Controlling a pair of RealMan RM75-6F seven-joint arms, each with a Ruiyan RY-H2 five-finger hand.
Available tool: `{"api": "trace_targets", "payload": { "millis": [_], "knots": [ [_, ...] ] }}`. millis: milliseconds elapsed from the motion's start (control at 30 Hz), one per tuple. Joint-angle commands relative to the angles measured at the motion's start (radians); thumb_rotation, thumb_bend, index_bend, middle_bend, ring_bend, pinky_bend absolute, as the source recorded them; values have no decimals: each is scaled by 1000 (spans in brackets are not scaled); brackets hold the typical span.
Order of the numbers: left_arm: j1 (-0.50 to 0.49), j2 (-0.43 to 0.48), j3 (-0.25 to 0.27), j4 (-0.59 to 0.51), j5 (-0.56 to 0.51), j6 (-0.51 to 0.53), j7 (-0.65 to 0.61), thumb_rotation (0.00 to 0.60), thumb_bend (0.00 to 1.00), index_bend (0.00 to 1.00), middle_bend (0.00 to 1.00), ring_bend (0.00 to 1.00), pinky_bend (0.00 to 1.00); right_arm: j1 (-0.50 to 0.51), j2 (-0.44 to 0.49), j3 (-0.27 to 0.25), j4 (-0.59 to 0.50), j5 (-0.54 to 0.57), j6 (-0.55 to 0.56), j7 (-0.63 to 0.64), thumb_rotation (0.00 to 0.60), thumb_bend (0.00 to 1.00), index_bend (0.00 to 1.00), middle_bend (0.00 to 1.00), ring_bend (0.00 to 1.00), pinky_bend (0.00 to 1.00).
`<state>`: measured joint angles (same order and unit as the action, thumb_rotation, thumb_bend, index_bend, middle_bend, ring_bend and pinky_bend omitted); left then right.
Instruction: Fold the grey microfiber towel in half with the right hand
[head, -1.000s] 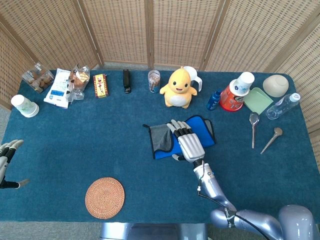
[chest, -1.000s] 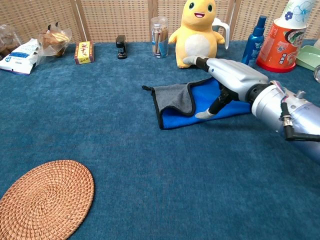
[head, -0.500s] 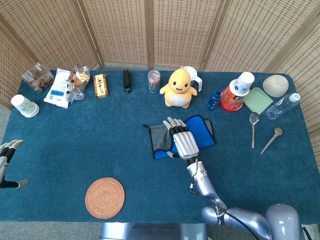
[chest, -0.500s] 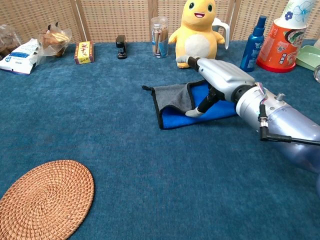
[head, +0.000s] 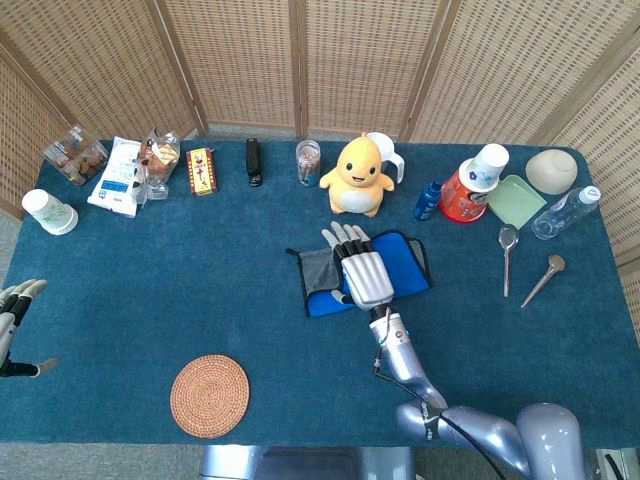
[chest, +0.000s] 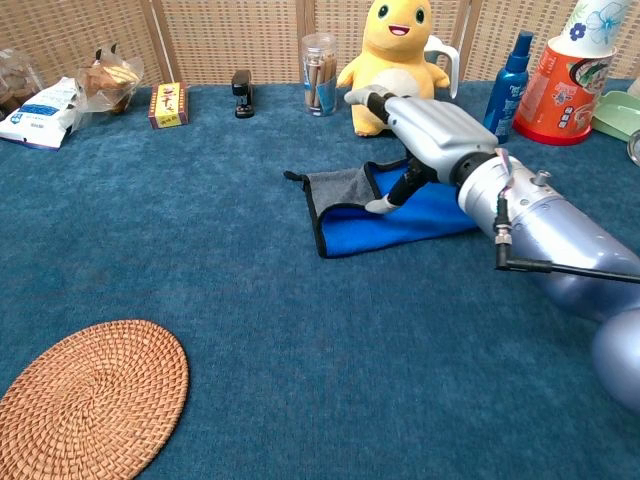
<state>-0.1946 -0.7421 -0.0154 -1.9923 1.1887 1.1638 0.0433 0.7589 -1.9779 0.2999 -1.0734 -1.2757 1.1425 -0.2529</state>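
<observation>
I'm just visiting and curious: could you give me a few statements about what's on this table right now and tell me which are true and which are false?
1. The right hand is over the towel. True.
2. The woven coaster lies under the towel. False: it lies apart, near the table's front edge.
3. The yellow plush toy stands behind the towel. True.
4. The left hand is holding the paper cup. False: it holds nothing, at the table's left edge.
5. The towel is blue on one side. True.

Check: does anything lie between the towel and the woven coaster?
No, only bare blue table cover between the towel and the coaster, as the head view shows.
</observation>
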Motion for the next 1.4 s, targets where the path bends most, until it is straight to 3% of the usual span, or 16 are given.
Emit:
{"api": "trace_targets", "payload": {
  "millis": [33,567,900,1133,1400],
  "knots": [
    [0,0,0,1,-2,0,0,600,102,0,0,0,0,11,-15,9,5,2,-2,0,600,0,0,0,0,130],
    [1,6,0,4,5,-2,-17,600,102,0,0,0,0,10,-5,11,-24,8,4,-23,600,0,0,0,0,130],
    [-1,3,1,3,3,-6,-10,600,102,0,0,0,0,-3,4,-3,-4,16,-8,-18,600,0,0,0,0,130],
    [-4,3,1,3,1,-11,-7,600,103,0,0,0,0,-26,21,-45,-18,-7,-7,-11,600,0,0,0,0,130],
    [-3,1,2,0,2,-8,-4,600,103,0,0,0,0,-21,4,-41,-12,-7,-12,-9,600,0,0,0,0,130]
  ]
}}
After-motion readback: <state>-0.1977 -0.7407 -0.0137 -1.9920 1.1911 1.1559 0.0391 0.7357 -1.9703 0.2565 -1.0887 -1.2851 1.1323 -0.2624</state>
